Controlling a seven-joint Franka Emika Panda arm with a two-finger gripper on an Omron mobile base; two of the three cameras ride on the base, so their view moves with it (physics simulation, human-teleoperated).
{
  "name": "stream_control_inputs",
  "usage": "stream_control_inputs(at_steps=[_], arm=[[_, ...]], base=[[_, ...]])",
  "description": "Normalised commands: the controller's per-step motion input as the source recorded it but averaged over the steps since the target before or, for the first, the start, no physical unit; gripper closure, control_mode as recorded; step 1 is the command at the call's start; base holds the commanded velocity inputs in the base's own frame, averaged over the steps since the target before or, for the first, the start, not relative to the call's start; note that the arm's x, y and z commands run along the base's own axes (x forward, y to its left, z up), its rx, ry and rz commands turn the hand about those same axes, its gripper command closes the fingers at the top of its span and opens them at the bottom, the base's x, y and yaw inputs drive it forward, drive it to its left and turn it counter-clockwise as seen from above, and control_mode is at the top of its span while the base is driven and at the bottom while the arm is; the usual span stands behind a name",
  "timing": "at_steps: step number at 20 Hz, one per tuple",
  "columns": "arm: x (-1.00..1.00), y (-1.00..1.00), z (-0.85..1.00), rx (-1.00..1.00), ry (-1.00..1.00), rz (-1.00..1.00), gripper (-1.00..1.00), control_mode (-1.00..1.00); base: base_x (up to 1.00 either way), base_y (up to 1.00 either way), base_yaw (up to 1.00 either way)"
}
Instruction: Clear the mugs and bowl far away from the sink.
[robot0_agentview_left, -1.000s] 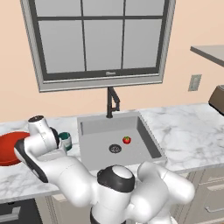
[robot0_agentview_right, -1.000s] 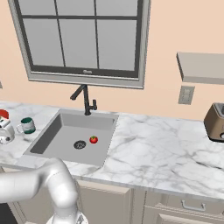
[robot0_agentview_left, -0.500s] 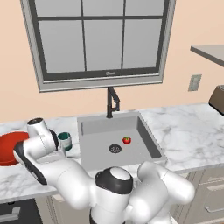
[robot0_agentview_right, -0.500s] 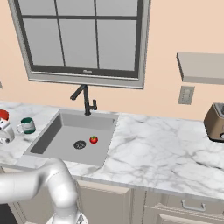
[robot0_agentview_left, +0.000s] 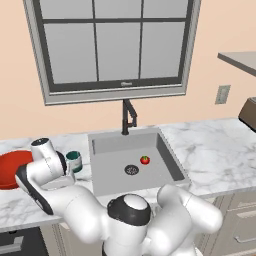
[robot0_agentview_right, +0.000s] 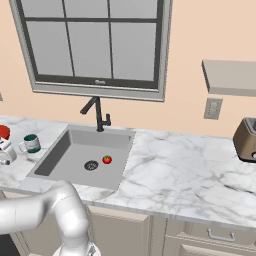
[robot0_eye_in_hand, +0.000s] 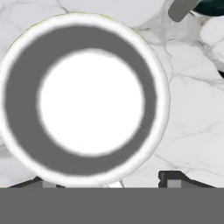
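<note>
Table (robot0_agentview_left: 215, 145): white marble, runs the full width under the window. The sink (robot0_agentview_left: 125, 142) is set in its middle, black faucet (robot0_agentview_left: 128, 116) at the back edge. Neither view has shifted over the last second, so the base is parked.

The arm (robot0_agentview_left: 47, 167) is bent down over the table just left of the sink. It has hardly moved in that second, only settled a touch lower.

The bowl (robot0_agentview_left: 10, 167), red, sits at the table's far left end, same spot as before. We judge it is already well away from the sink.

The green mug (robot0_agentview_left: 73, 161) stands just beside the sink's left edge, right of the arm, not moved.

The white mug (robot0_eye_in_hand: 87, 100) is directly under the hand, seen straight down its mouth. It is on the table left of the sink, and the green mug shows at that view's top right corner.

The pincer (robot0_eye_in_hand: 109, 181) is spread, one tip either side of the mug's near rim. We can't tell if either tip touches it. Not lifted yet.

We take it the reach is done and the white mug grasp comes next; both mugs remain to clear.

A small red tomato (robot0_agentview_left: 145, 160) lies in the basin by the drain, not part of the task.
</note>
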Motion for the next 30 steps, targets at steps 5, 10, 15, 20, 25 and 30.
stream_control_inputs(at_steps=[5, 10, 15, 20, 25, 30], arm=[[0.0, 0.0, 0.0, 0.0, 0.0, 0.0, 1.0, -1.0], [0.0, -0.03, 0.0, 0.0, 0.0, 0.01, 1.0, -1.0], [0.0, -0.25, -0.01, 0.0, 0.0, 0.12, 1.0, -1.0], [-0.42, -0.26, 0.39, 0.09, -0.11, 0.24, 1.0, -1.0], [-0.66, -0.16, 0.98, 0.29, -0.13, 0.23, 1.0, -1.0], [-0.81, -0.46, 0.98, 0.3, -0.05, 0.23, 1.0, -1.0]], base=[[0.0, 0.0, 0.0], [0.0, 0.0, 0.0], [0.0, 0.0, 0.0], [0.0, 0.0, 0.0], [0.0, 0.0, 0.0], [0.0, 0.0, 0.0]])
